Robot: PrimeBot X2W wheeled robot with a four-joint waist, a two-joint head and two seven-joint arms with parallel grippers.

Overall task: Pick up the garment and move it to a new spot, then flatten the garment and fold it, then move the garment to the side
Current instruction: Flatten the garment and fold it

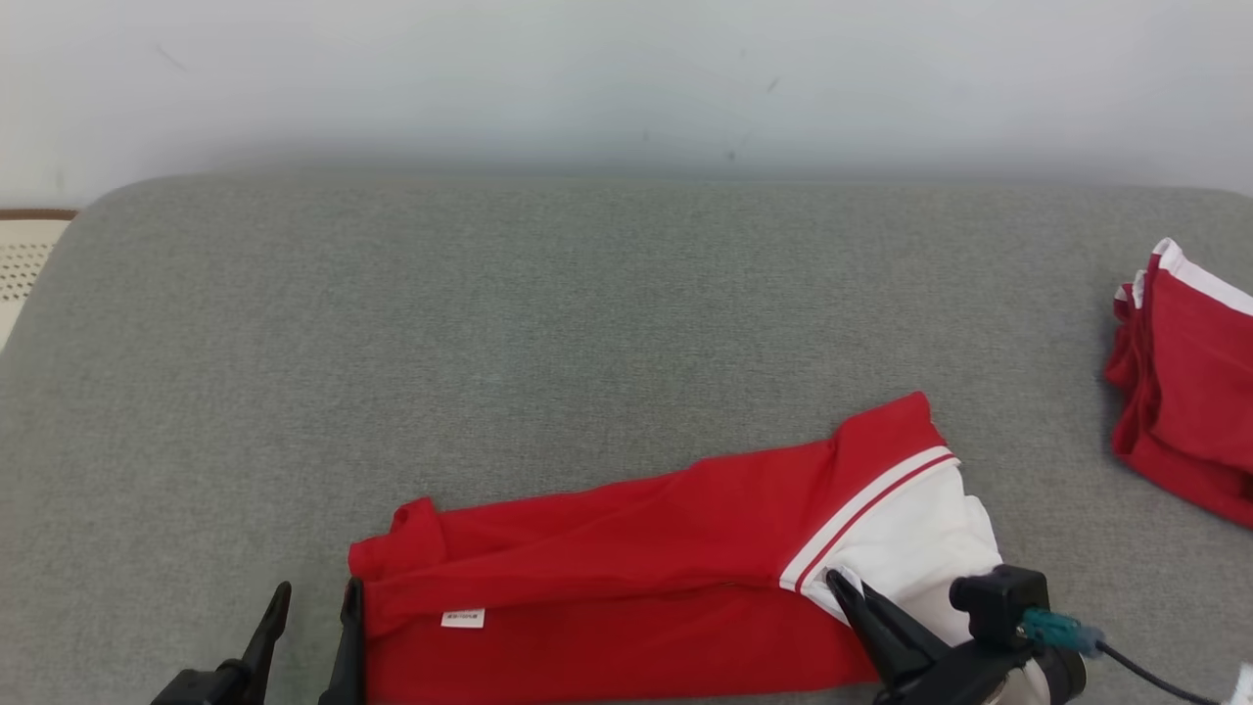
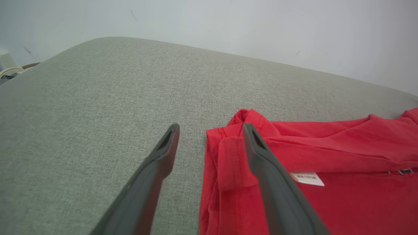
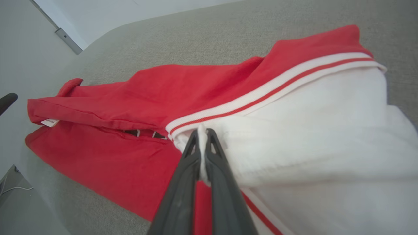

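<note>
black-fingered right gripper [image 3: 202,132] clamped the white cloth of the long red-and-white fabric garment [image 1: 636,548]; left gripper [image 1: 316,587] stood spread astride its left edge, all near on the grey woven cushion [image 1: 587,313]; far right, a folded red pile [image 1: 1189,392].

Grey fabric surface [image 1: 587,294], pale wall [image 1: 626,78] behind, folded red-and-white pile [image 1: 1189,392] at right edge.

You have the garment [image 1: 636,548] lying along the near edge of the cushion [image 1: 489,323], stretched left to right.
Its right end sits a little farther back than its left. Your left gripper [image 1: 318,587] straddles the left end, and your right gripper [image 1: 832,576] meets the right end. A second folded garment [image 1: 1189,392] lies well apart at the right edge. The wall [image 1: 626,78] stands behind the cushion.
</note>
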